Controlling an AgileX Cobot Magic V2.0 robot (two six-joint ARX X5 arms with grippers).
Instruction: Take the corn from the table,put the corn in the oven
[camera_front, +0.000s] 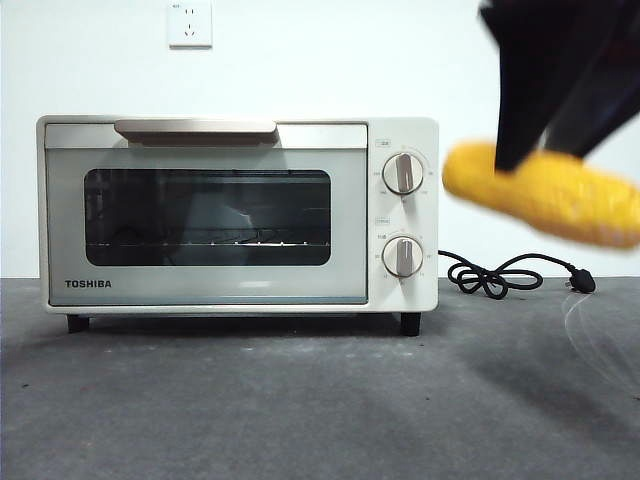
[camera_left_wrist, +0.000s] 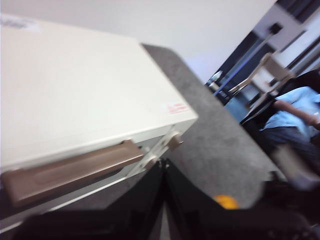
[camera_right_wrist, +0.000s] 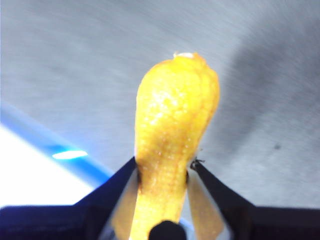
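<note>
The yellow-orange corn (camera_front: 545, 195) hangs in the air to the right of the oven (camera_front: 200, 215), level with its knobs and well above the table (camera_front: 300, 400). My right gripper (camera_front: 540, 150) comes down from the top right corner and is shut on the corn (camera_right_wrist: 175, 135), which sticks out lengthwise between the jaws of the right gripper (camera_right_wrist: 164, 165). The oven door is closed. My left gripper (camera_left_wrist: 162, 165) hovers above and in front of the oven (camera_left_wrist: 75, 90), near the bar handle (camera_left_wrist: 75, 172), jaws together and holding nothing. It does not show in the front view.
The oven's black cord (camera_front: 500, 275) lies coiled on the table right of the oven, below the corn. Two round knobs (camera_front: 403, 173) sit on the oven's right panel. A wall socket (camera_front: 190, 22) is behind. A person in blue (camera_left_wrist: 295, 110) sits beyond the table.
</note>
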